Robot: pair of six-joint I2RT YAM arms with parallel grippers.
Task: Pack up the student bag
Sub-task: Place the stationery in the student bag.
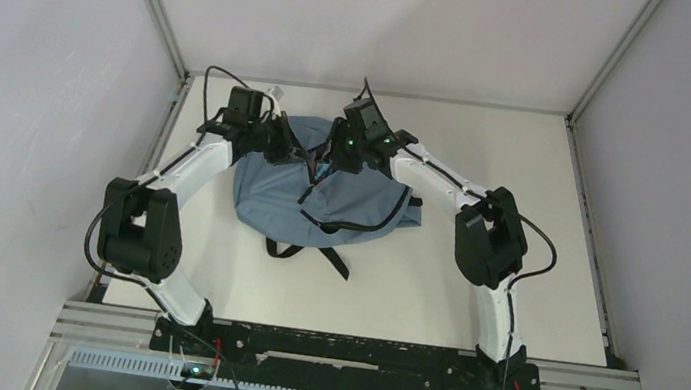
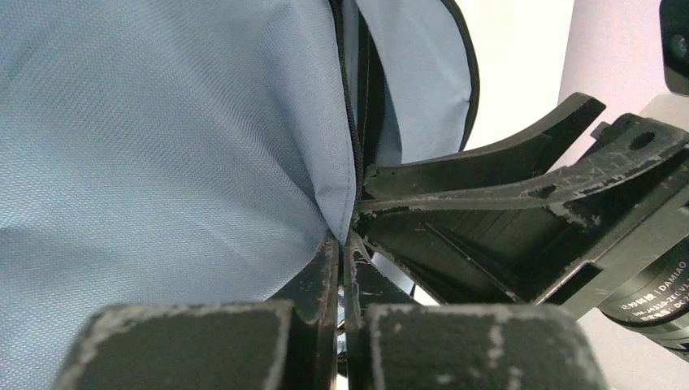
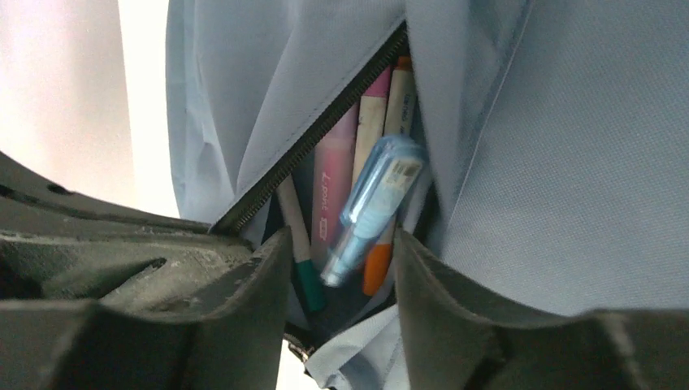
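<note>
The blue-grey student bag (image 1: 320, 202) lies in the middle of the table with its black straps toward the arms. My left gripper (image 1: 289, 150) is shut on the fabric edge beside the zip (image 2: 349, 146), holding the opening apart; in the left wrist view the left gripper (image 2: 346, 237) pinches that hem. My right gripper (image 1: 339, 157) hovers at the opening, and in its own view the right gripper (image 3: 341, 240) is open with nothing between its jaws. Just past its fingertips (image 3: 272, 252) a clear blue pen (image 3: 370, 207) lies loose on pink, green-tipped and orange pens (image 3: 331, 187) inside the bag.
The right arm's black fingers (image 2: 504, 158) stand close to my left jaws at the bag's mouth. Bare white table (image 1: 526, 168) surrounds the bag, fenced by grey walls and an aluminium frame (image 1: 385, 91).
</note>
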